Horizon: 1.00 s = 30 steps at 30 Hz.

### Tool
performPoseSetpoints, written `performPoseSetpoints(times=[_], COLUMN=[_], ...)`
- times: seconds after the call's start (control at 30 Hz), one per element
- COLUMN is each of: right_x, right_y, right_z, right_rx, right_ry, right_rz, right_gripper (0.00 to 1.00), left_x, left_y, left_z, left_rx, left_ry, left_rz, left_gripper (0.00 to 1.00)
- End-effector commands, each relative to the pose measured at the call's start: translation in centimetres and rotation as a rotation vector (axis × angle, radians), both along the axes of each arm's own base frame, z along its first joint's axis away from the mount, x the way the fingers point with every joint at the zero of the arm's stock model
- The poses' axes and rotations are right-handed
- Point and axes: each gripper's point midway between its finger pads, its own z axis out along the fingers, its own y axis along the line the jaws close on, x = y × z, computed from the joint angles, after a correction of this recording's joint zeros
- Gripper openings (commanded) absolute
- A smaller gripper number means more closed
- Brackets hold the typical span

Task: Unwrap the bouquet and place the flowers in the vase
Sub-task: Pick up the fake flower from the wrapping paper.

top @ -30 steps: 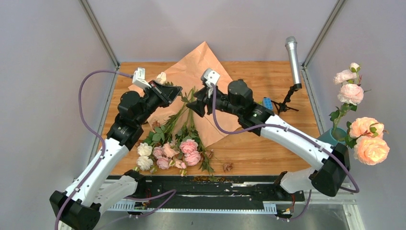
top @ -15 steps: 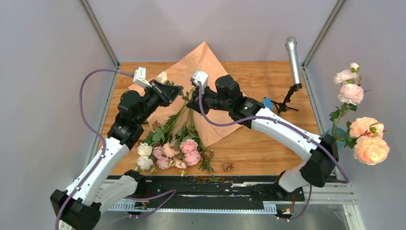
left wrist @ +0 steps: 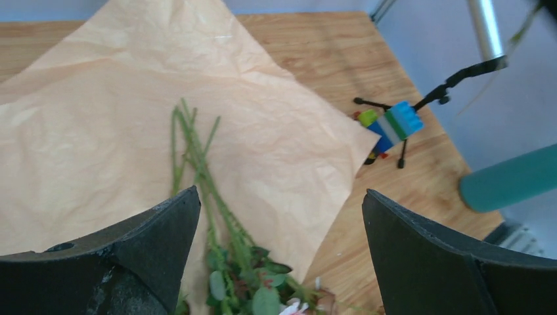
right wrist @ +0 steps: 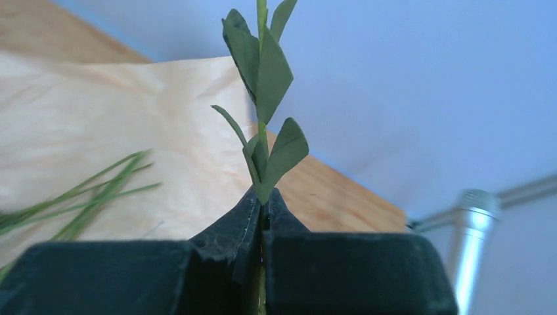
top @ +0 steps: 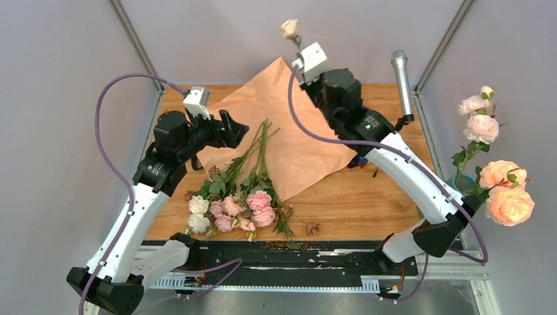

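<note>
The right gripper (right wrist: 263, 213) is raised high over the far side of the light wooden surface (top: 368, 203), pinched tight on the thin green stem of a single small pale rose (top: 289, 27). In the right wrist view the stem rises straight up from between the two black fingers (right wrist: 223, 236), with pointed leaves above them. The left gripper (top: 234, 128) is held high over the left part of the surface with its fingers (left wrist: 141, 246) spread wide and nothing between them. Below it a large sheet of tan kraft paper (top: 289, 141) lies unfolded and flat, one corner reaching past the far edge of the surface. The rest of the small pink and cream roses on long leafy stems (top: 231, 209) lie on the surface in a loose bunch: the blooms are near the front edge, just off the paper, and the bare green stem ends (left wrist: 190, 141) fan out across the paper toward the far side. A dried brown flower scrap (top: 312, 228) lies alone near the front edge. The small teal-blue cylindrical vase (left wrist: 512, 184) stands at the right side, well apart from the bunch, partly hidden in the overhead view behind the right arm and a cluster of large peach-orange roses (top: 506, 193). I cannot tell whether it stands on the wood or just beyond it. A silver microphone on a black stand (top: 401, 79) stands at the far right corner, and a small toy of blue, white and green blocks (left wrist: 394, 123) lies near the feet of the stand, just off the paper's right corner.
</note>
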Motion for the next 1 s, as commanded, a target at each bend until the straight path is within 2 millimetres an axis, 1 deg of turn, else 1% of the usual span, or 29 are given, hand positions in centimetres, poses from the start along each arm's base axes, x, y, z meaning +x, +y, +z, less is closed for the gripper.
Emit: performPoseSetpoints(times=[0.0,0.1,0.2,0.37,0.47,0.5,0.6,0.7,0.83,0.97], right_x=[1.5,1.4,0.8,-1.8,-3.7,-4.2,-6.3,-7.6,-8.5,-8.4], right_y=[-10.2,-14.4,-18.6,-24.0,-27.1,-27.6,-30.1,-32.3,-34.7,-36.3], right_z=[7.2,10.6,13.4,17.6,19.3,19.6,20.1,19.5,17.8,15.9], right_rx=[-0.069,-0.013,0.024,0.051,0.064,0.069,0.078,0.086,0.085,0.092], right_ry=[-0.154,-0.213,-0.27,-0.365,-0.41,-0.42,-0.441,-0.441,-0.416,-0.387], right_rz=[-0.338,-0.419,-0.526,-0.666,-0.734,-0.743,-0.811,-0.877,-0.957,-0.992], right_gripper=[0.0,0.0,0.0,0.0,0.0,0.0,0.0,0.0,0.0,0.0], left_x=[0.3,1.1,1.6,2.3,2.7,2.8,3.1,3.3,3.5,3.6], left_y=[3.6,5.2,6.3,7.7,7.7,7.6,7.3,7.2,6.9,6.9], left_z=[-0.7,-1.8,-2.9,-4.5,-5.6,-5.9,-6.6,-7.3,-8.0,-8.3], left_rx=[0.182,0.229,0.265,0.313,0.319,0.315,0.311,0.312,0.305,0.309], left_ry=[-0.048,-0.025,-0.019,-0.013,0.009,0.016,0.029,0.042,0.056,0.061], left_rz=[0.054,0.119,0.172,0.244,0.25,0.246,0.234,0.232,0.223,0.222], left_gripper=[1.0,1.0,1.0,1.0,1.0,1.0,1.0,1.0,1.0,1.0])
